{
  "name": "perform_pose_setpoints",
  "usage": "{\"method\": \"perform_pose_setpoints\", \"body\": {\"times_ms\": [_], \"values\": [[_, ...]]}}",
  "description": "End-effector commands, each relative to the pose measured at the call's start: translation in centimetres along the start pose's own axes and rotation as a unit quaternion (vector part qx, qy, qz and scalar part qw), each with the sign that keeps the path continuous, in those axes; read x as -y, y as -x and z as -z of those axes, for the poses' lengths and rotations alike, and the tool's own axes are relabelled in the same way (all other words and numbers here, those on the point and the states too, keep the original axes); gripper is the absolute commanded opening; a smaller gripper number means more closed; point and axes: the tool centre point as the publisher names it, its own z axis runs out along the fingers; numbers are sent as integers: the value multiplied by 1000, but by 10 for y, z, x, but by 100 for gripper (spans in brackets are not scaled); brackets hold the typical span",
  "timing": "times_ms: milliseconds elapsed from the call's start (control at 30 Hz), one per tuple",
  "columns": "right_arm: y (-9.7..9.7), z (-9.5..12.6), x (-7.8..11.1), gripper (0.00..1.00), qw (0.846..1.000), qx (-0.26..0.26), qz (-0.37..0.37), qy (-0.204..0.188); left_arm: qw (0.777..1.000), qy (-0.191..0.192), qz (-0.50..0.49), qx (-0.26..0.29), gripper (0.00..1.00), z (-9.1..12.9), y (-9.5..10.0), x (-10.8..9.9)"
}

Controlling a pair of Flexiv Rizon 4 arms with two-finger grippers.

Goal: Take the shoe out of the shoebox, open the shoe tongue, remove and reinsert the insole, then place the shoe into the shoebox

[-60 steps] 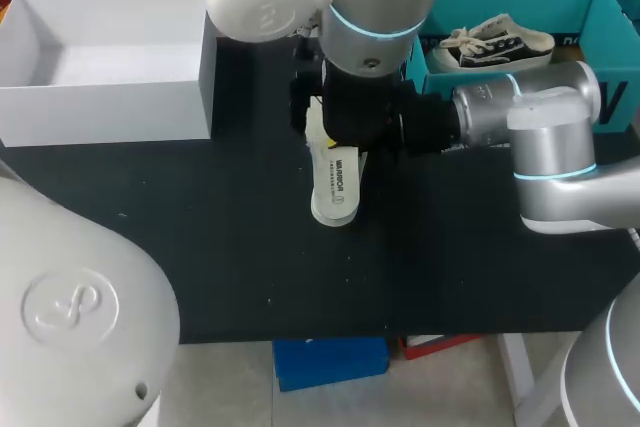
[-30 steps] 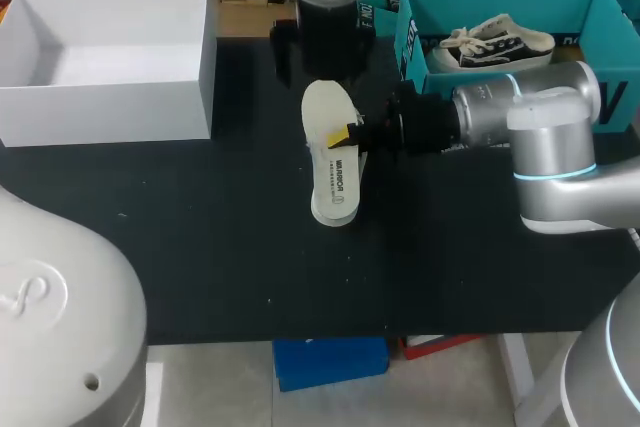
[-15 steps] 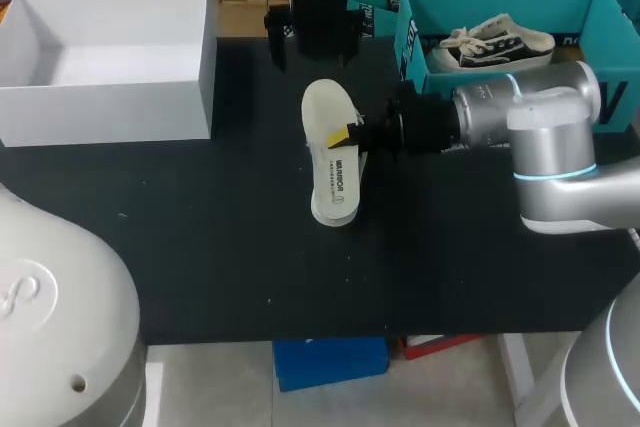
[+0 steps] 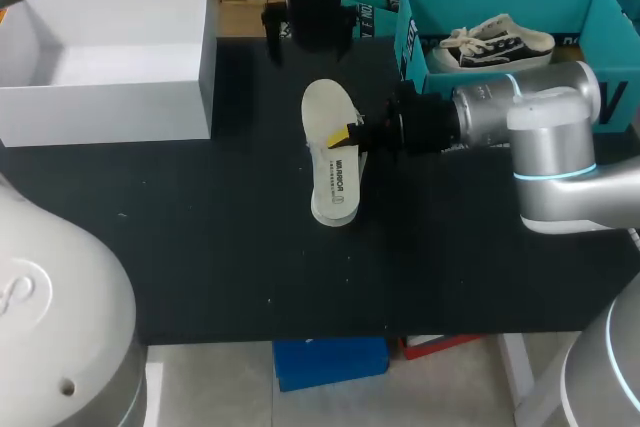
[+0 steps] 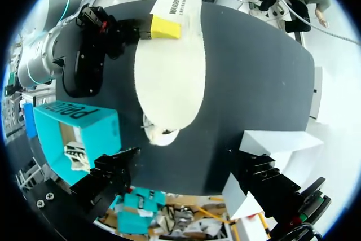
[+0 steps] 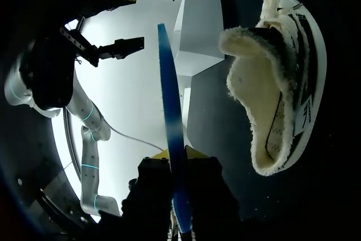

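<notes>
A cream insole (image 4: 328, 137) with dark print at its heel end hangs over the middle of the black table. My right gripper (image 4: 352, 135) is shut on its side edge. In the right wrist view the insole (image 6: 169, 111) shows edge-on with a blue underside between the fingers. The white sneaker (image 6: 271, 100), fleece-lined, stands on its sole beneath it. From the left wrist view the insole (image 5: 169, 66) covers most of the shoe (image 5: 159, 135). My left gripper (image 4: 305, 22) hangs open at the table's far edge, apart from both. The white shoebox (image 4: 205, 67) stands at the back left.
A teal box (image 4: 415, 52) at the back right holds another black-and-white sneaker (image 4: 500, 42). My right arm (image 4: 520, 122) lies across the table's right side. Bare black tabletop (image 4: 200, 247) stretches in front of and left of the shoe.
My left arm has drawn back from over the shoe to the table's far edge, gripper still open. The right gripper and the insole have stayed where they were.
</notes>
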Motion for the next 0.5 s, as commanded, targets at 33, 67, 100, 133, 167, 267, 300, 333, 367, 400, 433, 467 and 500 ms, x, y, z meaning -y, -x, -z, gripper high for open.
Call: {"method": "perform_pose_setpoints", "body": {"times_ms": [33, 67, 100, 133, 167, 267, 300, 333, 367, 400, 433, 467, 500], "values": [[0, -1, 0, 0, 1000, 1, 0, 0, 1000, -4, 0, -3, 100, -1, 3, -7], [0, -1, 0, 0, 1000, 1, 0, 0, 1000, -5, 0, -1, 100, -1, 3, -7], [0, -1, 0, 0, 1000, 1, 0, 0, 1000, -5, 0, -1, 100, -1, 3, -7], [0, -1, 0, 0, 1000, 1, 0, 0, 1000, -5, 0, 0, 100, 0, 3, -8], [0, -1, 0, 0, 1000, 1, 0, 0, 1000, -5, 0, 3, 100, 0, 3, -7], [0, -1, 0, 0, 1000, 1, 0, 0, 1000, -5, -1, 6, 100, 2, 4, -6], [0, -1, 0, 0, 1000, 1, 0, 0, 1000, -5, -2, 7, 100, 3, 5, -4], [0, -1, 0, 0, 1000, 1, 0, 0, 1000, -4, -3, 7, 100, 3, 5, -1], [0, -1, 0, 0, 1000, 1, 0, 0, 1000, -4, -3, 6, 100, 4, 6, 0], [0, -1, 0, 0, 1000, 1, 0, 0, 1000, -3, -4, 7, 100, 6, 5, 3], [0, -1, 0, 0, 1000, 1, 0, 0, 1000, -1, -5, 8, 100, 8, 5, 6], [0, -1, 0, 0, 1000, 1, 0, 0, 1000, 0, -5, 9, 100, 9, 5, 8], [0, -1, 0, 0, 1000, 1, 0, 0, 1000, 0, -6, 13, 100, 12, 4, 11]]}}
